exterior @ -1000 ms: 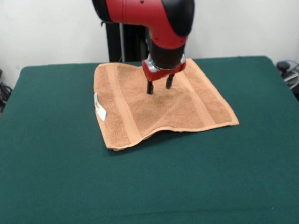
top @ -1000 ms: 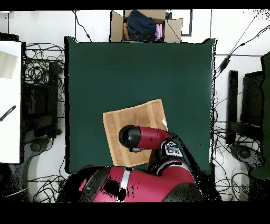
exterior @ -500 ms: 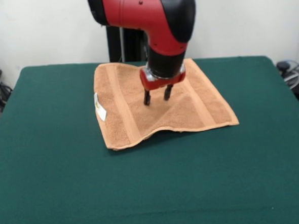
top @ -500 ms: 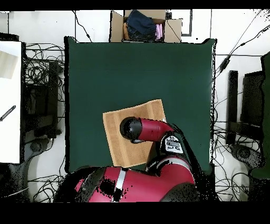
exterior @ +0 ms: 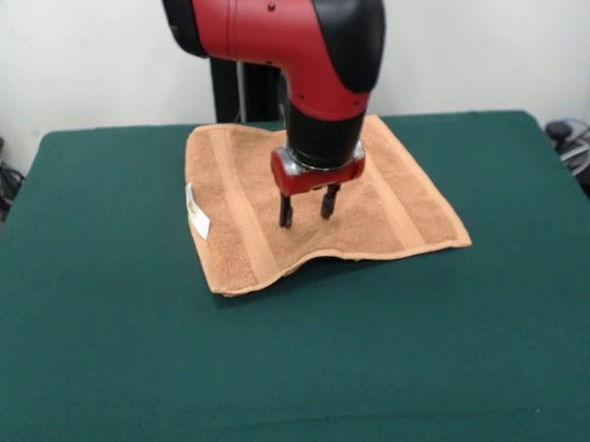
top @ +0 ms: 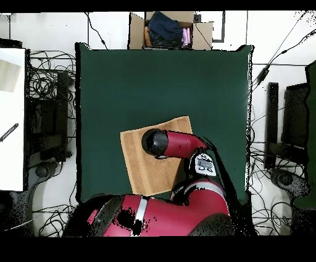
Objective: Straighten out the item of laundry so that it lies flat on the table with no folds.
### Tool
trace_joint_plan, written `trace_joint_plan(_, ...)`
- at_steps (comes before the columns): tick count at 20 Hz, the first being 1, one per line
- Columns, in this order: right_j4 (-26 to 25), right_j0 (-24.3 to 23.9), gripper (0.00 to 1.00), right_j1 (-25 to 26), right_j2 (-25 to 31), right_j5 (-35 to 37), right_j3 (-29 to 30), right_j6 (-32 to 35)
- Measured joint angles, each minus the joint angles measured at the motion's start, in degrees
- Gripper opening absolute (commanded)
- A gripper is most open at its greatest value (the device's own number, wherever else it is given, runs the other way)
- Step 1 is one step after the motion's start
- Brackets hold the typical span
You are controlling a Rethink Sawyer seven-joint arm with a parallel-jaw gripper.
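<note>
Directly beneath the gripper (exterior: 306,212) the towel (exterior: 246,234) is lying spread on the table (exterior: 104,373), toward the robot's side of the green top. Fingers (exterior: 285,213) are standing apart, pointing straight down over the cloth's middle with nothing between them; whether the tips are touching the terry cannot be told. Ahead of the gripper, toward the camera in the front view, the towel's near edge is arching up off the felt. Off to the picture's left of the gripper, a white label (exterior: 197,213) is sticking out from the towel's edge. Overhead, the arm (top: 170,143) is covering part of the towel (top: 142,167).
</note>
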Motion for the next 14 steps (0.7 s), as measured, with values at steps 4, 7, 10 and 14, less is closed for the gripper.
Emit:
trace_joint_plan(4,0.29,-0.32,1.0,0.51,0.0,-0.64,-0.04,0.0)
trace_joint_plan(7,0.32,-0.66,1.0,1.25,0.02,-2.61,0.15,0.0)
trace_joint_plan(10,0.32,-0.61,1.0,1.1,-0.02,-3.23,0.54,0.0)
trace_joint_plan(14,0.32,-0.54,1.0,1.08,-0.08,-3.63,0.68,0.0)
